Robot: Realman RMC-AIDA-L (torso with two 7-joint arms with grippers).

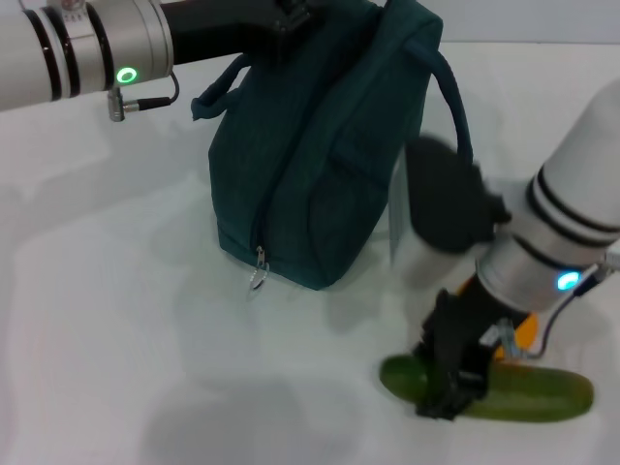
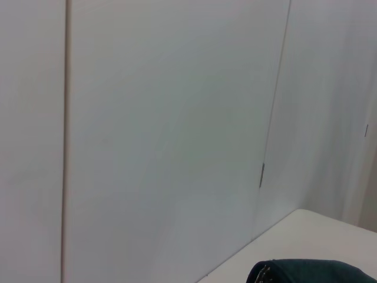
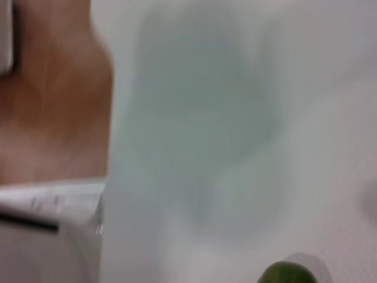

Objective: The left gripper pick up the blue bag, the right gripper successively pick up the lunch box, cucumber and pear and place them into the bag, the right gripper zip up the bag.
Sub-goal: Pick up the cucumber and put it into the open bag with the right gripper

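The blue bag (image 1: 320, 165) stands tilted on the white table, its zipper pull (image 1: 259, 276) hanging at the near end. My left gripper (image 1: 291, 17), on the arm with the green light, is shut on the bag's top at the upper edge of the head view. A corner of the bag (image 2: 312, 272) also shows in the left wrist view. My right gripper (image 1: 450, 378) is down on the left part of the cucumber (image 1: 523, 395), which lies flat on the table. A cucumber tip (image 3: 288, 274) appears in the right wrist view. The pear (image 1: 528, 332) peeks out behind that gripper. The lunch box is out of view.
The white table (image 1: 116, 339) spreads out to the left and in front of the bag. One bag handle (image 1: 455, 97) loops out toward my right arm. White wall panels (image 2: 165, 130) fill the left wrist view.
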